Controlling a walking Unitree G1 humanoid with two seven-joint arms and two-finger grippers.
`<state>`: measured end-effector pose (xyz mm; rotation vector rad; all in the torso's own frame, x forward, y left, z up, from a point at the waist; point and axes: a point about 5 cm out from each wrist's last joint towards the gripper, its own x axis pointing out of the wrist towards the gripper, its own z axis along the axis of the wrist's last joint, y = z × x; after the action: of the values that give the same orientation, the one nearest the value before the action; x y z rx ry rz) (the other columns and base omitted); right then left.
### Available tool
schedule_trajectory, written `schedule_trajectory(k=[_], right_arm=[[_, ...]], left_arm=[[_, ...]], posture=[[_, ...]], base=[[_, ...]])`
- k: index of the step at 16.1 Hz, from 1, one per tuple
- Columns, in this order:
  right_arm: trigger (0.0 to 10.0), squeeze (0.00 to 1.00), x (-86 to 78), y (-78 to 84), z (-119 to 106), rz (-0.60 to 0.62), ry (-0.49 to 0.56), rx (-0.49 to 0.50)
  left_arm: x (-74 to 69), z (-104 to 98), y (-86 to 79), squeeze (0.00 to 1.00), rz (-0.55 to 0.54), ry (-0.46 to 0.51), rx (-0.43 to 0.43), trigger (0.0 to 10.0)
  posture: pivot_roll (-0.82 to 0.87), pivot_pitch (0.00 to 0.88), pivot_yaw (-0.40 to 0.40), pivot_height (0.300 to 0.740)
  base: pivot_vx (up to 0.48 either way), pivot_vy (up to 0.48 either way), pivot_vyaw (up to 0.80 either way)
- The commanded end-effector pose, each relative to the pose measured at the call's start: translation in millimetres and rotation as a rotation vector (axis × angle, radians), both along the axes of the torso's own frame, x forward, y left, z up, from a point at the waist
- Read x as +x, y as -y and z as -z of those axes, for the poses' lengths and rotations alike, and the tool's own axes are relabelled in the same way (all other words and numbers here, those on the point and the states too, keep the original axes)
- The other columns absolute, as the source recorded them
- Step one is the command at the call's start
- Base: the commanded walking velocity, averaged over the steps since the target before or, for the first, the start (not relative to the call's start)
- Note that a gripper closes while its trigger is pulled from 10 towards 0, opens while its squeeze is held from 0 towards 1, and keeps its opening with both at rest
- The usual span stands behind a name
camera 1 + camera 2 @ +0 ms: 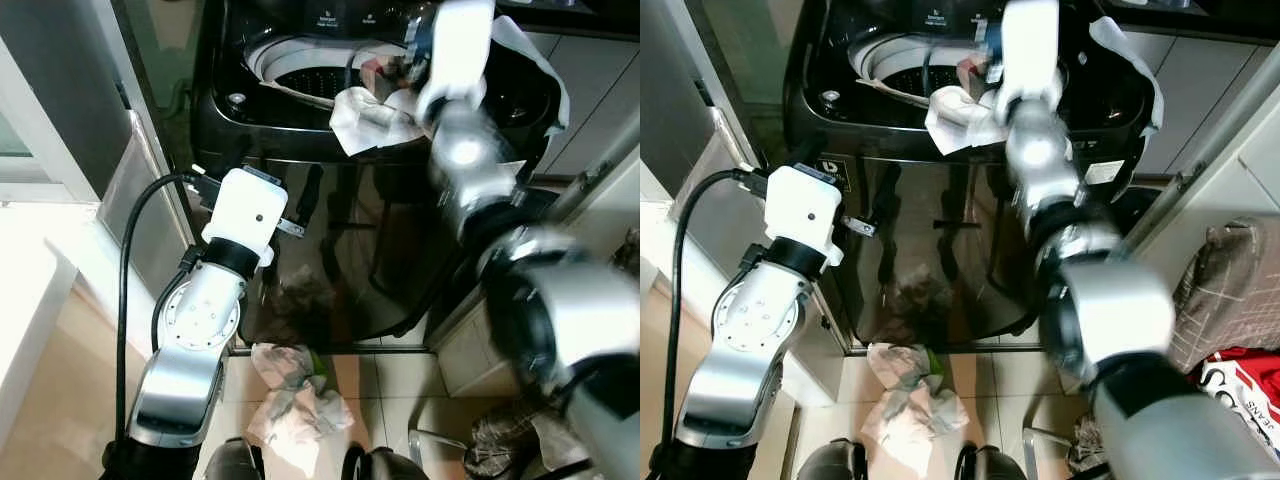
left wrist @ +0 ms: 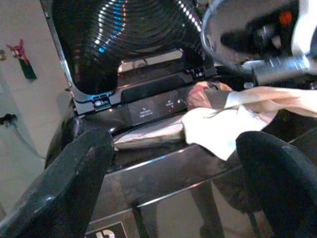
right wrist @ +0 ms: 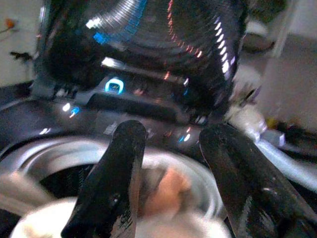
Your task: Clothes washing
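On my left, the left pincer [image 2: 173, 188] hangs low before the washer's [image 1: 330, 250] glossy black front, its two fingers [image 2: 69, 188] spread wide with nothing between them; in the head views its tips are lost against the dark panel, so I read the gap from the wrist camera. Below, a crumpled heap of clothes [image 1: 295, 400] lies on the tiled floor at the washer's foot, its lower edge showing between the black parts of my own body. Up top the lid [image 2: 129, 44] stands raised, and a white cloth [image 1: 365, 118] lies draped over the front rim of the drum [image 1: 310, 62], partly inside, partly hanging out. Something pinkish [image 3: 166, 186] sits beside it in the drum; it is too blurred for me to name. The right pincer [image 3: 171, 163] is up over the drum opening just above the cloth, fingers [image 3: 116, 183] parted, and I see nothing clamped between them, though that wrist picture is smeared. Far right, more laundry [image 1: 1230, 300] is piled by the cabinet, cut off at the picture's edge.
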<state>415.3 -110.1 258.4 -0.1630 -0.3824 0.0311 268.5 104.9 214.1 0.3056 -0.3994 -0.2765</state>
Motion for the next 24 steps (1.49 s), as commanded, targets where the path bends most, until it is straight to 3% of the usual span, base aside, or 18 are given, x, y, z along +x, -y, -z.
schedule_trajectory(k=[1,4,5,7,10,13,17,20,22,24], right_arm=[[10.0,0.00,-1.7,3.0,-7.6,-0.004,0.054,0.029],[10.0,0.00,-30.4,17.2,66.9,0.018,0.003,0.090],[10.0,0.00,-49.6,28.3,78.5,0.034,0.042,0.068],[10.0,0.00,-71.6,44.7,85.7,0.076,0.087,0.000],[10.0,0.00,-86.0,54.3,122.7,0.091,-0.062,-0.025],[10.0,0.00,-88.0,44.9,128.2,0.068,-0.120,-0.029],[10.0,0.00,-91.8,39.6,120.1,0.031,-0.063,-0.065],[10.0,0.00,-98.0,46.1,134.7,0.049,-0.145,-0.052],[10.0,0.00,-101.6,53.8,154.0,0.062,-0.276,-0.006],[10.0,0.00,-102.8,51.5,154.9,0.045,-0.291,0.000]], left_arm=[[0.6,-1.8,1.0,0.00,0.002,0.015,-0.003,10.0],[5.2,-2.1,0.2,0.00,0.006,0.025,0.004,10.0],[6.3,-2.2,-0.9,0.00,0.009,0.027,0.004,10.0],[7.3,-1.5,0.1,0.00,0.021,0.030,0.010,10.0],[7.7,-2.5,1.7,0.00,0.038,0.038,0.009,10.0],[6.2,-7.0,0.9,0.00,0.046,0.078,0.016,10.0],[-2.2,-29.7,0.4,0.00,0.025,0.236,0.066,10.0],[-2.8,-32.8,3.5,0.00,0.037,0.255,0.090,10.0],[0.2,-33.5,1.7,0.00,0.007,0.246,0.063,10.0],[-0.1,-35.6,0.6,0.00,0.002,0.253,0.052,10.0]], posture=[[0.12,0.040,-0.081,0.732],[0.10,0.017,-0.076,0.732],[0.09,0.015,-0.069,0.732],[0.07,0.013,-0.065,0.732],[0.06,0.020,-0.053,0.732],[0.06,0.022,-0.051,0.732],[0.08,0.034,-0.060,0.732],[0.08,0.037,-0.063,0.732],[0.08,0.039,-0.064,0.732],[0.07,0.046,-0.063,0.732]], base=[[0.000,0.000,0.00],[0.000,0.000,0.00],[0.000,0.000,0.00],[0.000,0.000,0.00],[0.000,0.000,0.00],[0.401,0.000,0.00],[0.458,0.000,0.00],[0.455,0.000,0.00],[0.231,0.000,0.00],[0.000,0.000,0.00]])
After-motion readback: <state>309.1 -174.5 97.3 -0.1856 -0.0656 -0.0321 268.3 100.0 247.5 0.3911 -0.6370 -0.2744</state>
